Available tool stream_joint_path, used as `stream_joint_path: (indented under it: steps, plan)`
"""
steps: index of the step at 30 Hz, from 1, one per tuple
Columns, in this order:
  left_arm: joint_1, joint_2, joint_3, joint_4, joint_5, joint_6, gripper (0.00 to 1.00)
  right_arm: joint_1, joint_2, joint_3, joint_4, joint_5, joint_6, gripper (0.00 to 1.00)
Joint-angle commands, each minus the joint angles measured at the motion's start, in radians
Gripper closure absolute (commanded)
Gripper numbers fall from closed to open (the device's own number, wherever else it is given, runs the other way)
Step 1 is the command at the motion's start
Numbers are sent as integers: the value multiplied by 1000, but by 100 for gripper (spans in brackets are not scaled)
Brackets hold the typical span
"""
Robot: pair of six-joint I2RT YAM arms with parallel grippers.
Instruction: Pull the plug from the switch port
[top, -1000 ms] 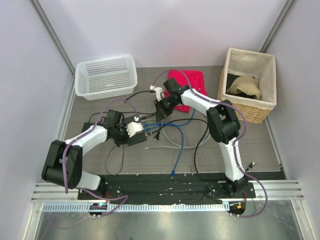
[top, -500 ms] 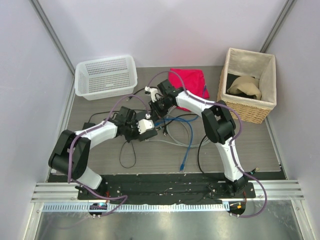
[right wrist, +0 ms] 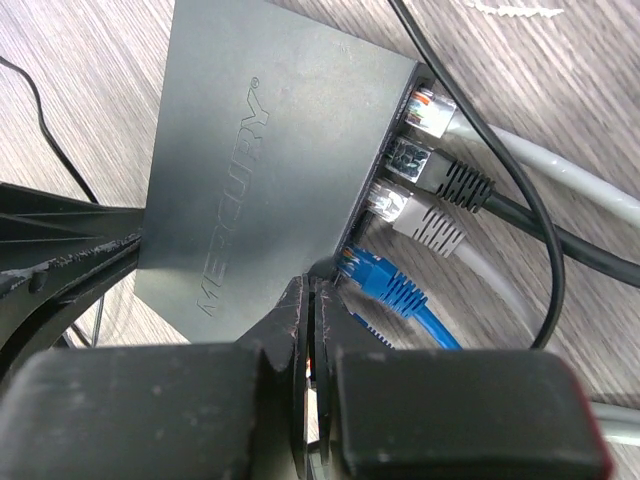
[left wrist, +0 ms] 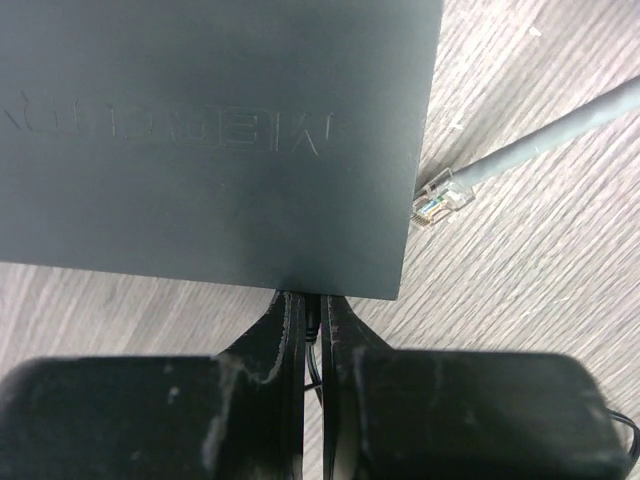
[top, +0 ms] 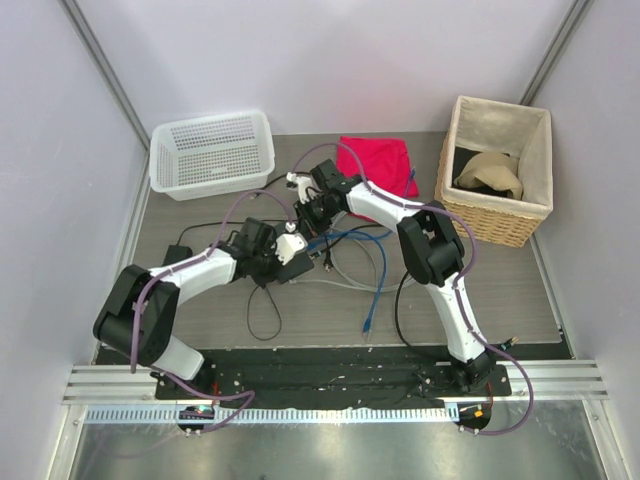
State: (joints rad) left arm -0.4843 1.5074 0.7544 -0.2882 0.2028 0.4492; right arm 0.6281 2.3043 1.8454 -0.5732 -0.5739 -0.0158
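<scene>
Against the switch (left wrist: 200, 150) edge, resting closed left hand (left wrist: 312, 300); at its 1 o'clock, keeping closed right hand (right wrist: 308, 295) beside blue plug (right wrist: 375, 272)

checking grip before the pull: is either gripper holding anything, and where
Cannot tell: left gripper shut at the switch, right gripper shut beside the blue plug.

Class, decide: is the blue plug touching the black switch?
Touching. The right wrist view shows the blue plug with its tip seated in a port on the edge of the switch, with no gap.
</scene>
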Motion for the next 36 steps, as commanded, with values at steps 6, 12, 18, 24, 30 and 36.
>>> stream_joint_path:
  steps: [6,12,18,24,30,36]
  plan:
    - [-10,-41,-66,110,47,-155,100,65,10,21,58,-213,-16,99]
    - [-10,-20,-49,127,50,-141,100,67,34,48,24,-334,-58,99]
    - [-10,-9,-27,130,53,-138,100,55,36,55,9,-455,-84,99]
    - [-11,2,-15,115,53,-122,100,48,47,112,-34,-437,-82,99]
    - [-11,7,-1,115,46,-118,100,47,164,181,-149,-295,-35,99]
    - [-11,2,-9,101,20,-86,100,39,204,132,-137,-9,60,99]
